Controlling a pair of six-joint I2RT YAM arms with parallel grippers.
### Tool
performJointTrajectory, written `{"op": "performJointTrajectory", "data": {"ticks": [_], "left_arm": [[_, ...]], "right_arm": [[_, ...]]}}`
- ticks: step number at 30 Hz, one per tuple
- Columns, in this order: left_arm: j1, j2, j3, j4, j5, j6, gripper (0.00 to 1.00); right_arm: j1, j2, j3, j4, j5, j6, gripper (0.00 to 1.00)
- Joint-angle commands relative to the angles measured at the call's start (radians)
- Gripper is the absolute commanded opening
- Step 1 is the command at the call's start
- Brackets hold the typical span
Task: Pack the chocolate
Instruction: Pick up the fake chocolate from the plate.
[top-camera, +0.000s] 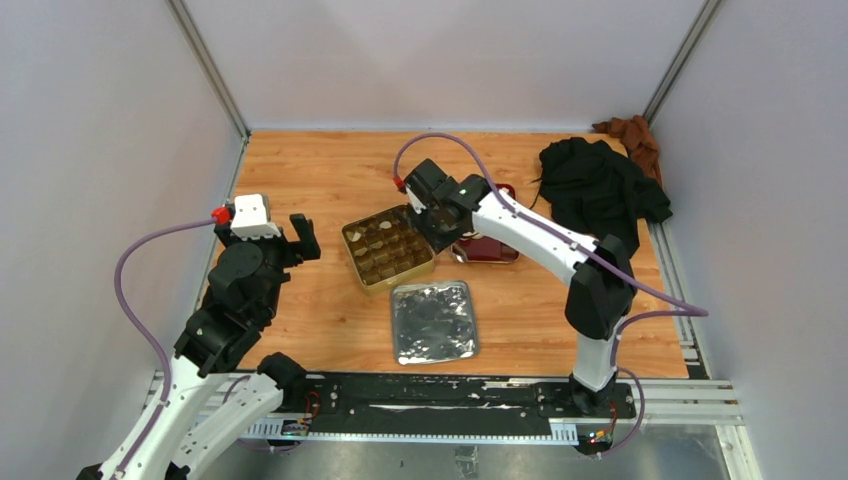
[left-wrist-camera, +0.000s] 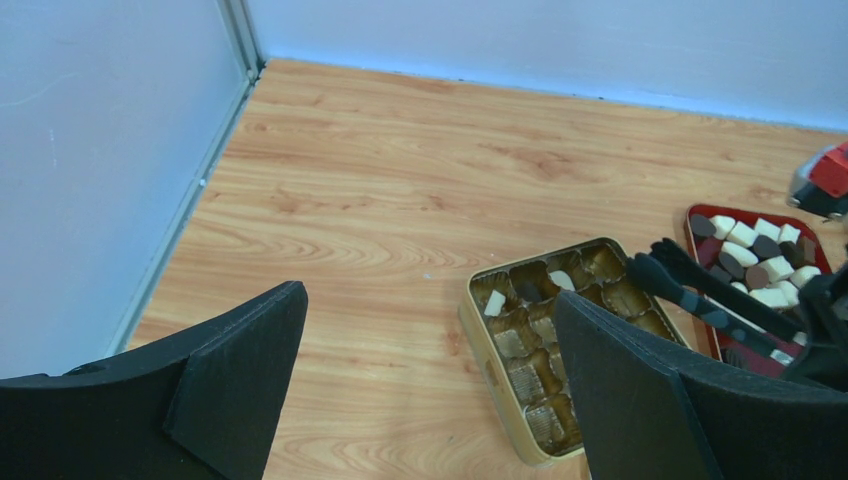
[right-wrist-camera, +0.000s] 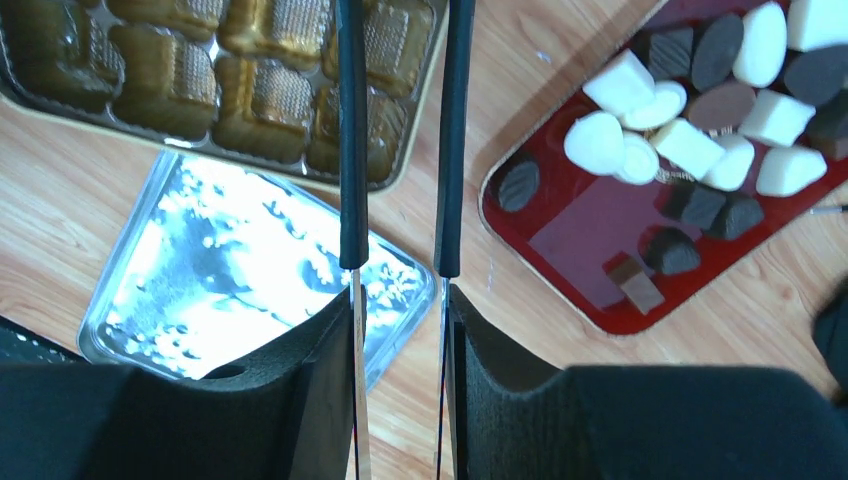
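Note:
The chocolate (right-wrist-camera: 690, 140), cream-white and dark brown chunks, lies in a red tray (right-wrist-camera: 590, 240) right of a gold tin (top-camera: 388, 247). The tray also shows in the left wrist view (left-wrist-camera: 700, 330). The tin (left-wrist-camera: 480, 345) holds two white pieces (left-wrist-camera: 495, 303) and a dark one in its far compartments. My right gripper (right-wrist-camera: 400, 300) is shut on black-tipped metal tongs (right-wrist-camera: 352, 200). The tongs (left-wrist-camera: 690, 295) reach over the tin's right side; their tips are out of the right wrist view. My left gripper (left-wrist-camera: 430, 300) is open and empty, left of the tin.
A silver foil-lined lid (top-camera: 433, 320) lies in front of the tin. A black cloth (top-camera: 600, 185) and a brown cloth (top-camera: 630, 135) lie at the back right. Walls enclose the left, back and right sides of the wooden table (top-camera: 320, 170).

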Motion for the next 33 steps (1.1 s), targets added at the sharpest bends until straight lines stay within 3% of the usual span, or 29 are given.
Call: {"op": "performJointTrajectory", "data": {"ticks": [1, 16, 33], "left_arm": [[0.005, -0.009, -0.007, 0.023, 0.001, 0.001, 1.00], [0.005, -0.006, -0.007, 0.023, 0.008, -0.003, 1.00], [0.005, -0.002, -0.007, 0.023, 0.005, -0.001, 1.00]], "right_arm": [[0.006, -0.097, -0.086, -0.007, 0.065, 0.015, 0.37], [-0.098, -0.326, -0.390, -0.027, 0.110, 0.057, 0.37], [-0.170, -0.291, -0.481, -0.009, 0.094, 0.044, 0.37]]}}
